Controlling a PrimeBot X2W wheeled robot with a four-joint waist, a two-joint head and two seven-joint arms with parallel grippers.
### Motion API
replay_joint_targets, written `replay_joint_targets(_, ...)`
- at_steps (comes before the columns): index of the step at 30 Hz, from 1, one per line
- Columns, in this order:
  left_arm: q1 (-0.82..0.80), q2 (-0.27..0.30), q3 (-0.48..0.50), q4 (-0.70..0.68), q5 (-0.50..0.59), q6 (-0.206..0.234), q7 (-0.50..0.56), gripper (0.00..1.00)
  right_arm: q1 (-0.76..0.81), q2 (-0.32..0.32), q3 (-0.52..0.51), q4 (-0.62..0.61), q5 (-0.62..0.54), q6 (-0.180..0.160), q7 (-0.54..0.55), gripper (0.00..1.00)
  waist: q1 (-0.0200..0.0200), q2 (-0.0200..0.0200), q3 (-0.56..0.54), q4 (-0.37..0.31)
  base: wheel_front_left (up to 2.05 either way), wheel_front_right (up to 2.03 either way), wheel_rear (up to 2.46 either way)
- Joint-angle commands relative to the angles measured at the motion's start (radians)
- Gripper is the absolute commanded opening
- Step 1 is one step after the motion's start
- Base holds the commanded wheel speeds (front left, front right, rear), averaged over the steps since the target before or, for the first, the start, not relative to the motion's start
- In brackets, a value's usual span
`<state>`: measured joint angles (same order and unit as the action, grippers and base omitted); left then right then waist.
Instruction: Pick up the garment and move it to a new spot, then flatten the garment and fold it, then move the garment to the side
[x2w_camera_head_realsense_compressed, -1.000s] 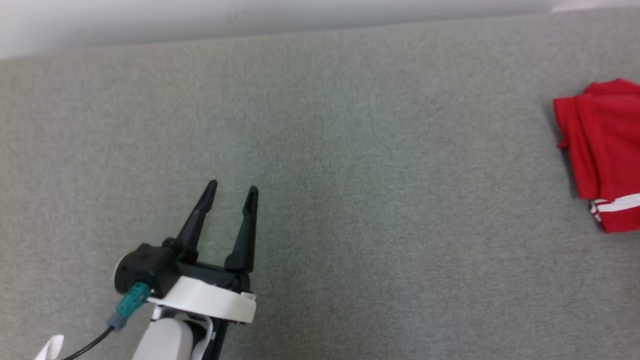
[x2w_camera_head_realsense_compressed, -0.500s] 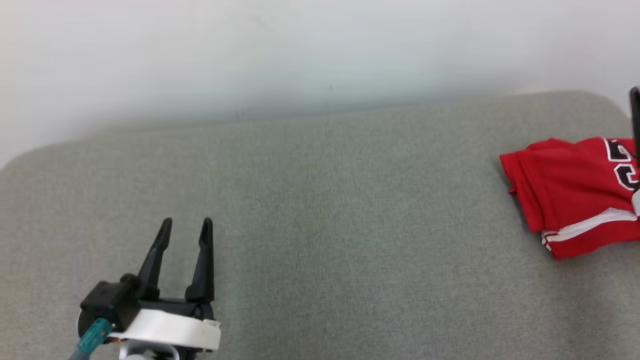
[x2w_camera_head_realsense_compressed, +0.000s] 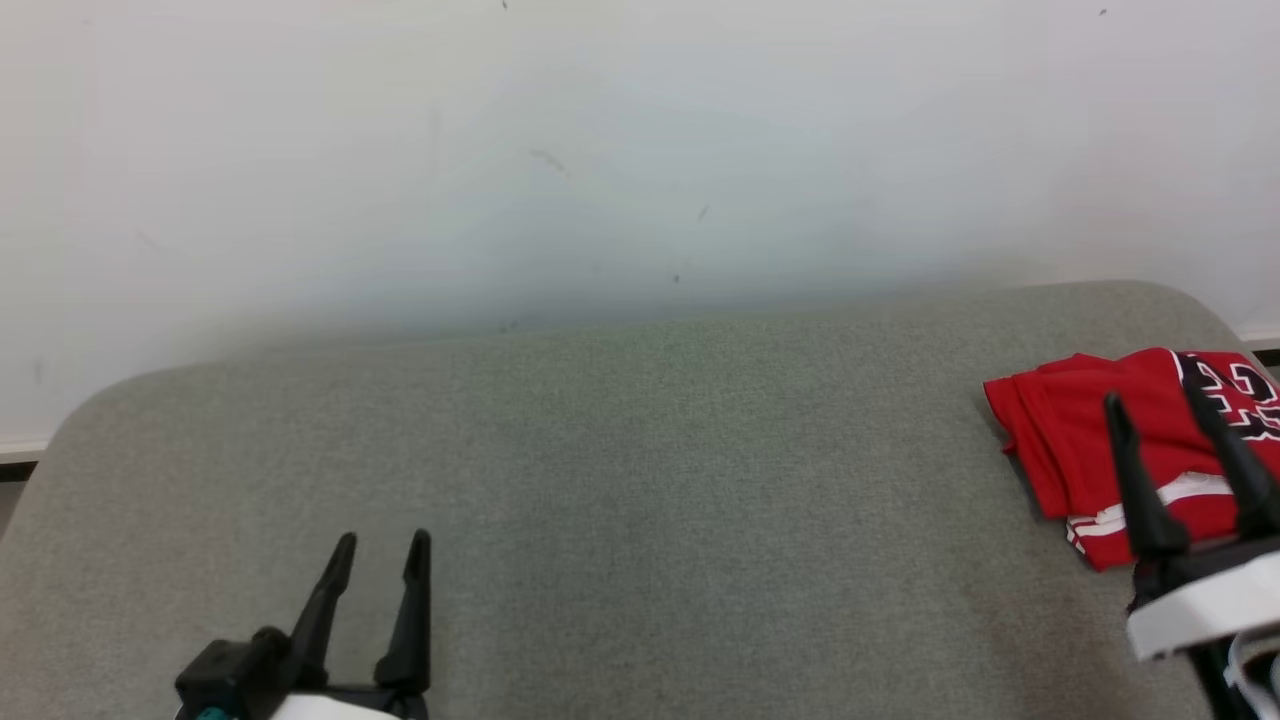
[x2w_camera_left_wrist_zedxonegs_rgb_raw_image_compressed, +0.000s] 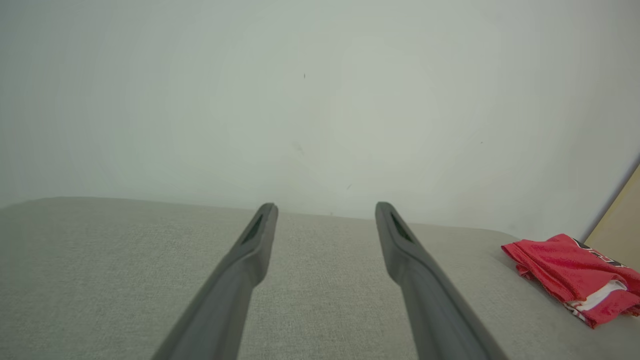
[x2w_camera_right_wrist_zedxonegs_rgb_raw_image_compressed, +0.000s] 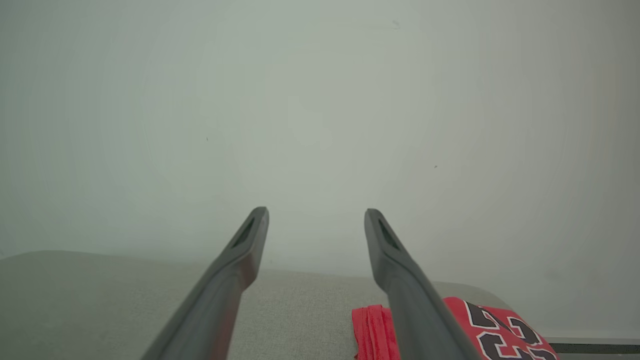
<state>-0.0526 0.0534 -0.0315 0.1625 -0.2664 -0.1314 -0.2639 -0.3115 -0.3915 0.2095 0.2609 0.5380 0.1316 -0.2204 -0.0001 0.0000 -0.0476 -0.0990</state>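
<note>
Left gripper (x2w_camera_head_realsense_compressed: 383, 540): fingers spread, nothing between them. It sits at the near left, above bare cloth, tips aimed at the wall (x2w_camera_head_realsense_compressed: 640, 150).

Right gripper (x2w_camera_head_realsense_compressed: 1150, 395): fingers likewise spread and holding nothing. It sits at the near right. In the head view its tips overlap the garment (x2w_camera_head_realsense_compressed: 1060, 430); in the right wrist view they stand clear above it, so no contact is evident.

Wall: plain, off-white, matte. It rises directly behind the surface (x2w_camera_head_realsense_compressed: 640, 500) and carries a few small dark specks and faint scuffs.

Surface: grey woven fabric, flat, with rounded far corners. Its far edge meets the wall.

Panel (x2w_camera_left_wrist_zedxonegs_rgb_raw_image_compressed: 620, 215): a tan slanted edge at the right of the left wrist view, possibly a board; the view is too partial to confirm.

Skirting (x2w_camera_head_realsense_compressed: 1260, 350): a dark strip under a white trim at the wall base, beyond the right corner.

Garment: red, folded into a compact stack, lying at the far right of the surface, well apart from the left gripper. White stripes run along its near edge; black-and-white numerals show on top.
</note>
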Motion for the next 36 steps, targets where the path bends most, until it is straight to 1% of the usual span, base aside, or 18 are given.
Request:
replay_joint_targets(1,0.017,0.011,0.006,0.004,0.006,0.002,0.0,1.0,0.036,0.006,-0.003,-0.019,-0.021,-0.002,-0.004,1.0,0.0001,0.0,-0.006,0.002,0.0,0.0,0.0)
replay_joint_targets(6,0.05,0.008,0.029,0.011,0.035,0.002,0.0,1.0,0.174,0.083,-0.045,-0.086,-0.09,-0.002,-0.016,1.0,0.0001,0.0,-0.017,0.003,0.0,0.0,0.0)
replay_joint_targets(9,0.066,0.005,0.043,0.013,0.048,0.002,0.0,1.0,0.234,0.127,-0.061,-0.114,-0.112,-0.002,-0.025,1.0,0.0001,0.0,-0.017,0.0,0.0,0.0,0.0)
replay_joint_targets(11,0.071,0.004,0.05,0.013,0.054,0.002,0.0,1.0,0.26,0.156,-0.069,-0.126,-0.106,-0.002,-0.029,1.0,0.0001,0.0,-0.014,-0.001,0.0,0.0,0.0)
replay_joint_targets(18,0.088,0.0,0.071,0.037,0.07,0.003,0.0,1.0,0.296,0.208,-0.077,-0.11,-0.117,-0.002,-0.043,1.0,0.0001,0.0,-0.013,-0.003,0.0,0.0,0.0)
replay_joint_targets(23,0.088,-0.001,0.066,0.045,0.063,0.003,0.0,1.0,0.28,0.221,-0.079,-0.097,-0.124,-0.002,-0.044,1.0,0.0001,0.0,-0.015,-0.001,0.0,0.0,0.0)
replay_joint_targets(36,0.07,-0.001,0.045,0.048,0.05,0.016,0.0,1.0,0.264,0.225,-0.061,-0.074,-0.125,-0.002,-0.044,1.0,0.0001,0.0,-0.019,0.012,0.0,0.0,0.0)
